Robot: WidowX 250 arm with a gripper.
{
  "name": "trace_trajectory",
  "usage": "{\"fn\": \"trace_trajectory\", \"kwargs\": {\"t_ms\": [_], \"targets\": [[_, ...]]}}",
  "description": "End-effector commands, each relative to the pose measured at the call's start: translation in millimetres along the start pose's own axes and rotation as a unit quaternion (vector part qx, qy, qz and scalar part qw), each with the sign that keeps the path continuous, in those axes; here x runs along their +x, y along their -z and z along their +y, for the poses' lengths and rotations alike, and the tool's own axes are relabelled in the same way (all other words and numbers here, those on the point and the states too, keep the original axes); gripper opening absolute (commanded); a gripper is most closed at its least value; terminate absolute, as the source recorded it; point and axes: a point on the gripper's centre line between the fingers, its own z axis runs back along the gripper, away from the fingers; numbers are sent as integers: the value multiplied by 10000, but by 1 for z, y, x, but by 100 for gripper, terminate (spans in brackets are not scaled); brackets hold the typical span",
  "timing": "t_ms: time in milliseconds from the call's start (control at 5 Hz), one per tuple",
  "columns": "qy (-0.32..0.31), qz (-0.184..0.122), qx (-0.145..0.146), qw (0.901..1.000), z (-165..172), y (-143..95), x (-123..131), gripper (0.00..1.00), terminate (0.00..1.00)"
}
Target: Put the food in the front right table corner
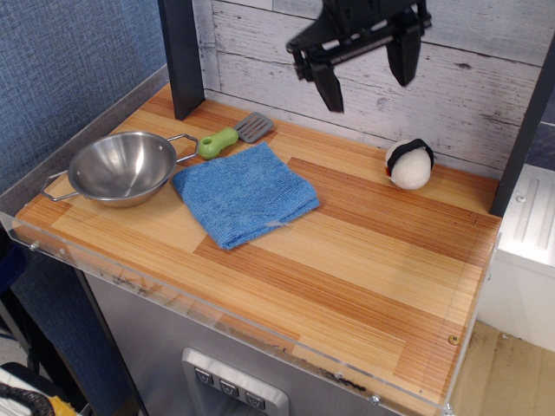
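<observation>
Steel gleams at the far left, where a bowl (122, 166) with 2 wire handles sits on the striped tabletop (364, 286) near the left edge. Just right of it a spatula (232, 134) with a green handle and grey blade lies at an angle, its handle end close to the bowl's rear handle. In front of the spatula a blue cloth (244, 192) lies rumpled and flat, its left corner near the bowl's rim and its back edge just beside the spatula. Further right, the black tool (367, 85) hangs in the air in front of the white plank wall, well above the tabletop, its 2 fingers spread wide apart and holding nothing. Below and to the right of it, the food (409, 163) sits on the tabletop at the back, close to the wall, its black band across the top; it is apart from the tool and well apart from the cloth. The front right corner (451, 360), with its clear edge and small screw hole, lies far forward of the food.
</observation>
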Motion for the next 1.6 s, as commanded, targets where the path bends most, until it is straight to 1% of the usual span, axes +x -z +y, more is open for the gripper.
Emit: {"fn": "trace_trajectory", "kwargs": {"t_ms": [0,200,400,600,800,1000,1200,1400], "targets": [[603,73,-180,9980,-10,16,-9,100,0],[762,-10,-152,9970,-13,33,-7,100,0],[868,1,-103,9962,-17,49,-4,100,0],[951,13,-76,9954,-20,66,-6,100,0],[1084,114,-65,9940,-24,83,-14,100,0],[1110,254,-67,9935,-30,94,-21,100,0],[1079,276,-124,9937,-31,99,-26,0,0],[1047,218,-123,9942,-30,97,-27,0,0]]}}
